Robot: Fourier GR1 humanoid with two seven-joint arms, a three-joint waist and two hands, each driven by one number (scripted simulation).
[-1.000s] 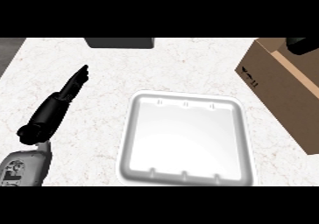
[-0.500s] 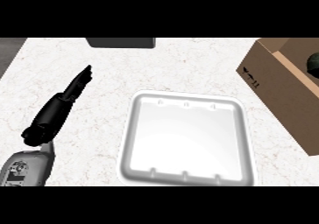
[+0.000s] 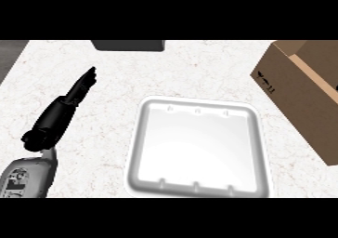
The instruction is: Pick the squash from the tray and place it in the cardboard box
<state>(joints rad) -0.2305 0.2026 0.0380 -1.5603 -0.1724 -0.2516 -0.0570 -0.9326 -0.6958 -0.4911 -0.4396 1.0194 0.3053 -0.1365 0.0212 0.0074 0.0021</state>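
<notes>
Listing: tray, right of the left robot hand, seen without squash. Left robot hand hovers released, fingers straight, above the bench. Right robot hand, seen earlier above the box, is barely in view; squash is judged delivered, though unseen.

Bright, even light; soft glare on tray

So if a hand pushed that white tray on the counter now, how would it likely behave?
The white tray looks thin-walled and shows nothing in it, so it is probably light and would slide readily on the smooth counter. Its flat, wide base makes tipping unlikely. Pushed at one corner, it might pivot rather than travel straight.
</notes>
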